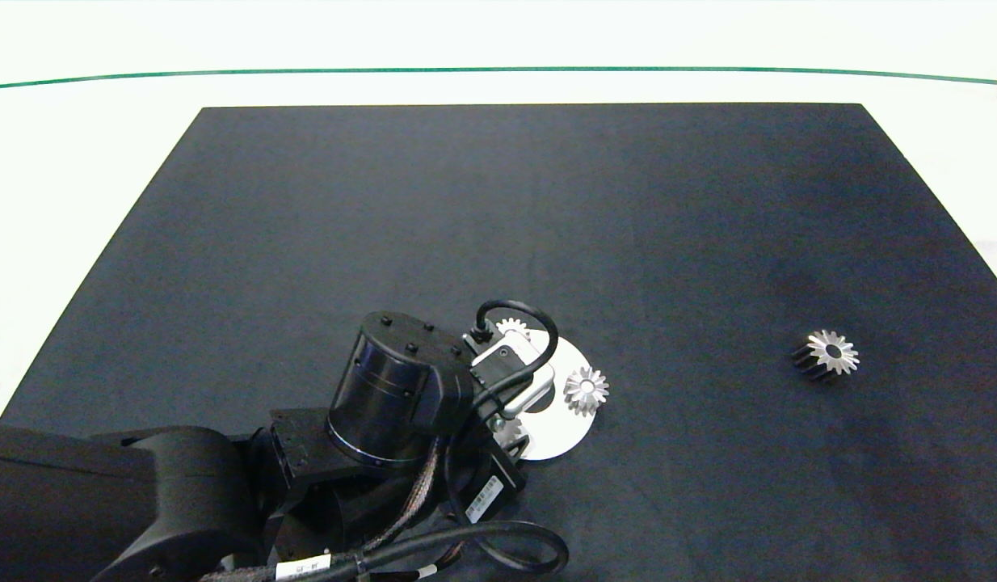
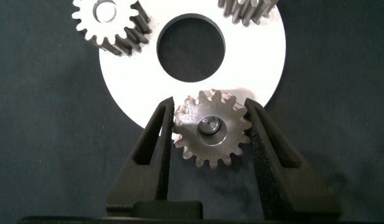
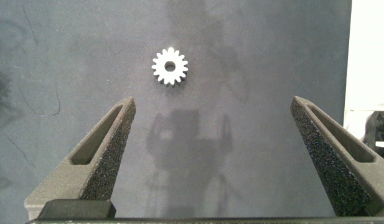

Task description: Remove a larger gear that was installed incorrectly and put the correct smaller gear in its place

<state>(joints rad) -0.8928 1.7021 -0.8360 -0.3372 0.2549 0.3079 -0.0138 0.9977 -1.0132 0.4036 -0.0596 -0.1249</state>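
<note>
One black mat (image 1: 498, 210) holds one white disc (image 2: 254, 68) near its front middle; the left claw (image 2: 210, 107) is closed against the teeth of the big gear (image 2: 211, 127) on the disc's near edge. Of four gears, three sit on the disc; the small gear (image 1: 826, 354) lies alone, far right; the right claw (image 3: 213, 102) hangs wide open, empty.

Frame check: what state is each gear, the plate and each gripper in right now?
left gripper: shut on the larger gear.
right gripper: open, empty, above the mat.
larger gear: on a pin at the plate's rim.
smaller gear: off the plate, alone on the mat.
white plate: flat on the mat, centre hole empty.
</note>
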